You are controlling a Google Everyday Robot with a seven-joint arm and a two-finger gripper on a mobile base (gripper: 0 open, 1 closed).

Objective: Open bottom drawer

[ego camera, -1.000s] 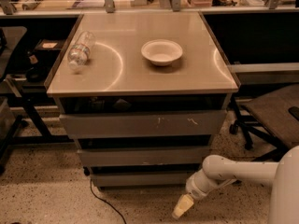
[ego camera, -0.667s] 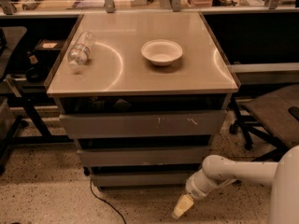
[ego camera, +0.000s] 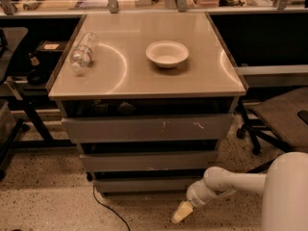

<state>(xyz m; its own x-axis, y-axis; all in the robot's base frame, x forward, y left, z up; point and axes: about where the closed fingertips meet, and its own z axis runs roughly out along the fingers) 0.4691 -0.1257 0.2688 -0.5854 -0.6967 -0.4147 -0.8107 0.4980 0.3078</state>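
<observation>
While the bottom drawer sits at 6 o'clock of the cabinet stack, lowest of three grey fronts, its plain flat front is tucked in under the middle drawer with no tray showing, so it reads as closed. Gripper is at about 5 o'clock of the frame, low over the speckled floor, just off the drawer's right end at its 4 o'clock, apart from the front, not touching it. Jaws are open, seen edge-on as one cream tapered tip, nothing held; tip points down toward 7 o'clock. White arm comes in from 3 o'clock, from the robot body at the lower right corner. Top drawer is the tallest front, white scratch marks right of its centre, a dark gap above it under the cabinet top. On that top: a white bowl upright, a bit toward 3 o'clock of the middle, and a clear plastic bottle lying on its side toward 10 o'clock, near the left edge; the two are well apart. A black cable runs on the floor from under the cabinet toward 6 o'clock, left of the gripper. An office chair stands at 3 o'clock of the cabinet, near it but apart.
</observation>
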